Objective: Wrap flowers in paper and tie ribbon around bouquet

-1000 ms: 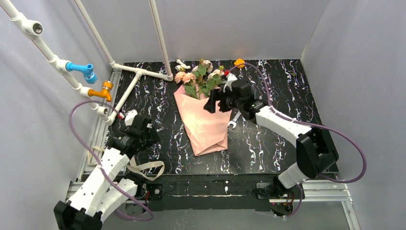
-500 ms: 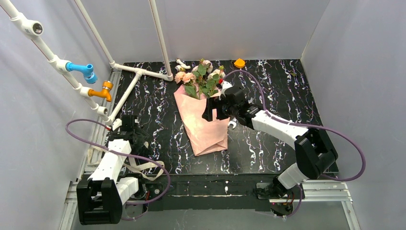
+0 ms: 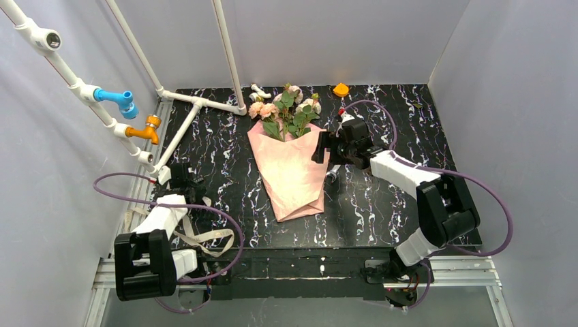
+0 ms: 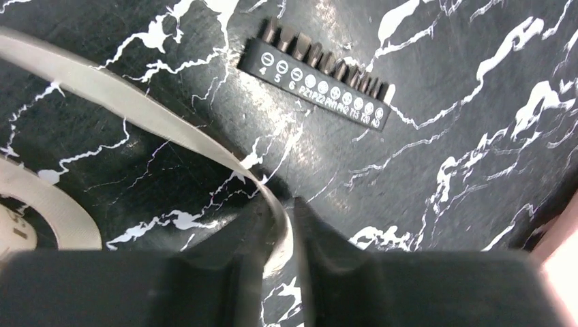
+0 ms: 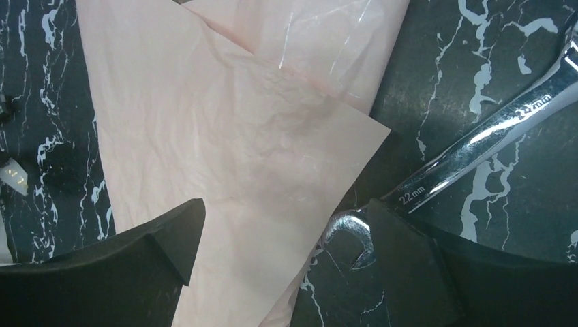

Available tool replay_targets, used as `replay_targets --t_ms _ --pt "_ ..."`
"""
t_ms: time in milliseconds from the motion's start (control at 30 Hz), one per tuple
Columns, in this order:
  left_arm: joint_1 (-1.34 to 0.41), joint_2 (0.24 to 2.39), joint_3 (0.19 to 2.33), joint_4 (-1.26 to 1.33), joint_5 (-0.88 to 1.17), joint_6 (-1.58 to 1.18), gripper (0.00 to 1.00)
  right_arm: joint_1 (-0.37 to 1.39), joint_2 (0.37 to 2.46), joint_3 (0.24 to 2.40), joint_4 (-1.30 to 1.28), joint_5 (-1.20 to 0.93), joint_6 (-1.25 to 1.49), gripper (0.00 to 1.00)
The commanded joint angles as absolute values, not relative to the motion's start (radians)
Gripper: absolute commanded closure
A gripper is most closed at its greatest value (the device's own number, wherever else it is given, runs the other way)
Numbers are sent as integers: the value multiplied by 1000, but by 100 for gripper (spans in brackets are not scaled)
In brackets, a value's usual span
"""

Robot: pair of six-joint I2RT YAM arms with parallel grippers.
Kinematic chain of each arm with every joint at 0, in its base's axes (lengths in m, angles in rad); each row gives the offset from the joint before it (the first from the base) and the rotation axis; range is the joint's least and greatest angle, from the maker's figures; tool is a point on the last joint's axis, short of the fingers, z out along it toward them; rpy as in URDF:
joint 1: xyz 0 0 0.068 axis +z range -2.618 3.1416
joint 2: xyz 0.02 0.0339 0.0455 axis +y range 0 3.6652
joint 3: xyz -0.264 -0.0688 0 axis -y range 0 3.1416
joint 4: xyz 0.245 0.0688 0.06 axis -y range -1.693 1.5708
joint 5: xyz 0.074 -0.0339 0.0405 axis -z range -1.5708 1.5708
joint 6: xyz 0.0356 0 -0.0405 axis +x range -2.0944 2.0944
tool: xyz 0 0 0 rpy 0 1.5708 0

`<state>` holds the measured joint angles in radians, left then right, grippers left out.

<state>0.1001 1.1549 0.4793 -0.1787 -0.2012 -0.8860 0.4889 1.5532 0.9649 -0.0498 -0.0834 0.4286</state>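
Note:
The bouquet lies mid-table: pink and cream flowers [image 3: 286,109] stick out of the wide far end of a salmon paper [image 3: 290,174] cone whose point faces me. My right gripper [image 3: 319,150] hovers open at the cone's right edge. In its wrist view the gripper [image 5: 284,208] has one finger over the paper [image 5: 225,122] and the other over a spanner. My left gripper [image 3: 194,191] is low at the table's left side. Its jaws [image 4: 281,204] have closed in on the beige ribbon [image 4: 123,95], which curls up between them. More ribbon [image 3: 204,237] loops near the left base.
A steel 22 mm spanner [image 5: 491,136] lies just right of the cone [image 3: 332,174]. A black bit holder [image 4: 317,85] sits beyond the left gripper, with beige ribbon at its left. White pipes [image 3: 198,102] with blue [image 3: 119,101] and orange [image 3: 146,129] taps line the left; an orange piece [image 3: 341,89] is far back.
The left arm swung left and down to the table, and its jaws narrowed around the ribbon. The right gripper drew back rightward off the paper cone, still open.

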Motion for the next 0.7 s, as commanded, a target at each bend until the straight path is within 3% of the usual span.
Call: replay_targets --t_ms 0,33,300,667 --pt "108 1191 437 -98 -194 -882 94 469 1571 1001 -24 -152 438 2" --pt "108 1200 444 -103 -178 -883 100 466 1565 998 -25 -149 437 2" --pt "68 1093 437 -147 -34 -929 100 447 1556 988 -26 -150 468 2" --pt "-272 877 498 -288 -35 -1071 100 443 1466 979 -85 46 497 2"
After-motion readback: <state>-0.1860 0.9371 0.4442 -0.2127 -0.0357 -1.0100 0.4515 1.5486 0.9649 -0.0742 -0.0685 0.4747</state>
